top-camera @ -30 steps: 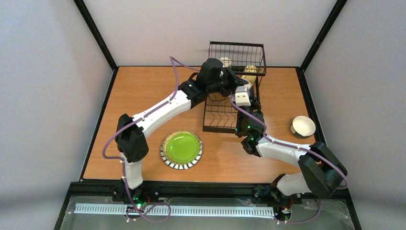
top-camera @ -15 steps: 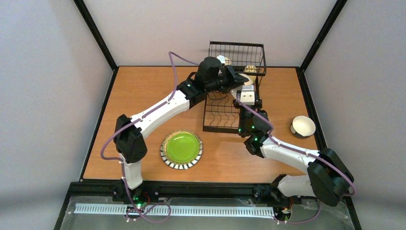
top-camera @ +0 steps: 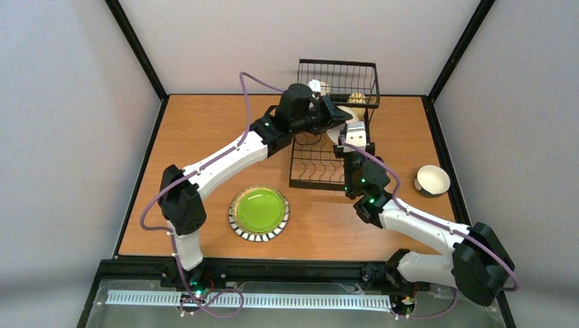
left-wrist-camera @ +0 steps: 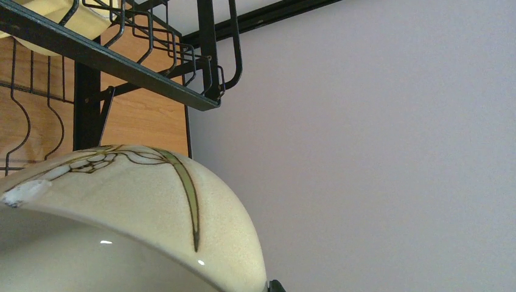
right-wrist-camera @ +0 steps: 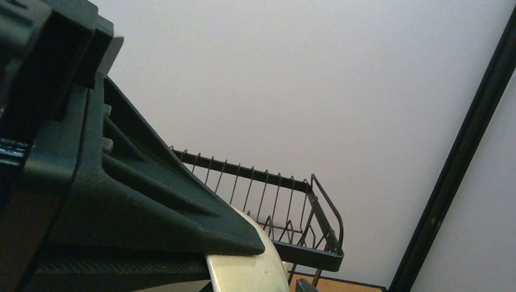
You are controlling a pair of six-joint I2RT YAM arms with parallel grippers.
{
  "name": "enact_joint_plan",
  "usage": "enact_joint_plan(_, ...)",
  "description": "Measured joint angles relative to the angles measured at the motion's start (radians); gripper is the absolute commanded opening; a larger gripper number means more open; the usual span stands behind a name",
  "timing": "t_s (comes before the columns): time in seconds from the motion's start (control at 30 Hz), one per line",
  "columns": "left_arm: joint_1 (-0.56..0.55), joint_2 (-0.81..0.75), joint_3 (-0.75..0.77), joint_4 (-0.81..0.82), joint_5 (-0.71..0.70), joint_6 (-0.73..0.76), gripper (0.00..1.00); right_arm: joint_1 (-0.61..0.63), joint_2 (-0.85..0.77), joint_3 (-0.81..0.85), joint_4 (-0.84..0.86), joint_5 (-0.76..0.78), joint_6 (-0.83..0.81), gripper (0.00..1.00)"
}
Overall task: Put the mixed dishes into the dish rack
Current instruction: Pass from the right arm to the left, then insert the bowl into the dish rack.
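The dish rack (top-camera: pixel 321 164) was thin black wire, probably coated metal, with a dull finish. The table (top-camera: pixel 198 130) showed smooth wood grain with a low sheen. The lime-green plate (top-camera: pixel 259 211) shone glossy. The cream bowl (left-wrist-camera: pixel 122 201) was glazed ceramic, finely speckled, catching small highlights. The left arm's shell (top-camera: pixel 225 160) was smooth white plastic.

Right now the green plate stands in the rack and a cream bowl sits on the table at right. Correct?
No: the top view shows the green plate flat on the table, outside the rack. The cream bowl part holds.
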Motion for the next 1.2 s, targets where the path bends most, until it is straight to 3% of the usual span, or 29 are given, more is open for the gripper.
enact_joint_plan(0.5, 0.000, -0.013, -0.031, 0.014, -0.008, 0.111, 0.00, 0.010, -0.150, 0.014, -0.253, -0.063, 0.171, 0.70)
enact_joint_plan(0.8, 0.047, -0.044, -0.149, -0.048, -0.054, 0.237, 0.00, -0.011, -0.287, 0.098, -0.307, 0.053, 0.249, 0.71)
enact_joint_plan(1.2, 0.061, -0.110, -0.274, -0.002, 0.028, 0.350, 0.00, -0.041, -0.214, 0.123, -0.417, 0.161, 0.350, 0.71)
